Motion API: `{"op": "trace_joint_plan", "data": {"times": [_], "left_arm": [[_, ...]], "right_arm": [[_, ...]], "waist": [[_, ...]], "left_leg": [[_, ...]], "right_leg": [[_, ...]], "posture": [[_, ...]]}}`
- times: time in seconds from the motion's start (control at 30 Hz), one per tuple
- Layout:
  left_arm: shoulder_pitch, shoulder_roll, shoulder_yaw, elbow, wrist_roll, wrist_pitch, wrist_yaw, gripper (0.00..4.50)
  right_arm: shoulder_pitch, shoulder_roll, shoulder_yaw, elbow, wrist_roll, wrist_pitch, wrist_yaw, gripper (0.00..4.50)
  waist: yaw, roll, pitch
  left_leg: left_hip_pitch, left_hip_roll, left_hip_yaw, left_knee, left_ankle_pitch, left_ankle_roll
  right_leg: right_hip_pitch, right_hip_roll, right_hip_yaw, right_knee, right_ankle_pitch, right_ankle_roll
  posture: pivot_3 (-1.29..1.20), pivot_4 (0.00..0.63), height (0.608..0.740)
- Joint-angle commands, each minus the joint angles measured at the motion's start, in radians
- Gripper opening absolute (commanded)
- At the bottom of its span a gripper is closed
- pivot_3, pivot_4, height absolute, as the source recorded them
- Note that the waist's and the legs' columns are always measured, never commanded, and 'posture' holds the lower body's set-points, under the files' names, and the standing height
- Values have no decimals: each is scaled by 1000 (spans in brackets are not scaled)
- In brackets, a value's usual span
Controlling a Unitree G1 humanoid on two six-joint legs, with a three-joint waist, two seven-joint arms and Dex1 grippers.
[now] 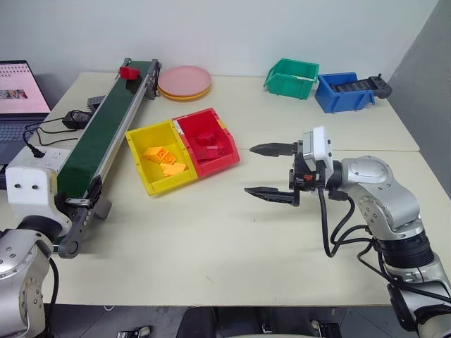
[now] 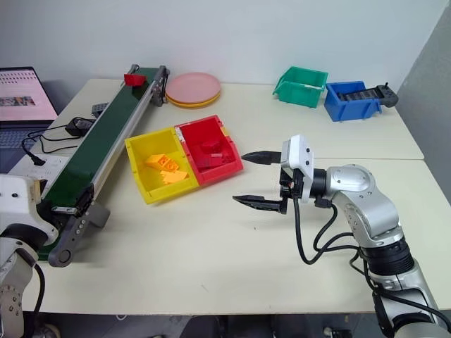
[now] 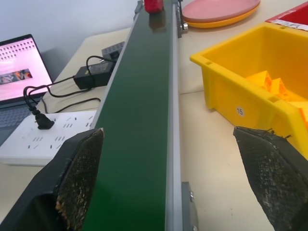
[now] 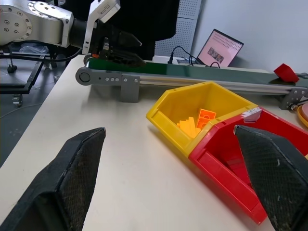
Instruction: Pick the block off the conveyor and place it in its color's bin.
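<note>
The small red block (image 1: 129,72) rides at the far end of the dark green conveyor (image 1: 106,130), which runs along the table's left side. The red bin (image 1: 220,167) sits beside the belt at mid-table and holds several red blocks. My left gripper (image 3: 167,131) hovers open at the belt's near end, its fingers spread to either side of the belt, far from the block. My right gripper (image 1: 249,170) points left, open and empty, just right of the red bin and above the table.
A yellow bin (image 1: 169,184) with yellow blocks touches the red bin's left side. Pink plates (image 1: 184,82), a green bin (image 1: 289,88) and a blue bin (image 1: 342,102) stand at the back. A laptop (image 1: 20,98) and a power strip (image 3: 43,139) with cables lie left of the belt.
</note>
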Motion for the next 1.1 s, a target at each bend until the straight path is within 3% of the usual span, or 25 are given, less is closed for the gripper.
{"op": "trace_joint_plan", "data": {"times": [0.03,0.6,1.1], "left_arm": [[-5,3,35,-14,-5,-31,0,4491],[55,16,83,-30,-70,-45,-69,4491],[36,44,161,45,-160,90,-35,4491]], "right_arm": [[-30,5,-13,-17,1,-16,3,4500],[-92,24,-5,15,46,30,42,4500],[-122,-1,50,-40,12,121,43,4500]], "waist": [[0,0,0],[0,0,0],[0,0,0]], "left_leg": [[0,0,0,0,0,0],[0,0,0,0,0,0],[0,0,0,0,0,0]], "right_leg": [[0,0,0,0,0,0],[0,0,0,0,0,0],[0,0,0,0,0,0]], "posture": [[0,150,740],[0,150,740],[0,150,740]]}}
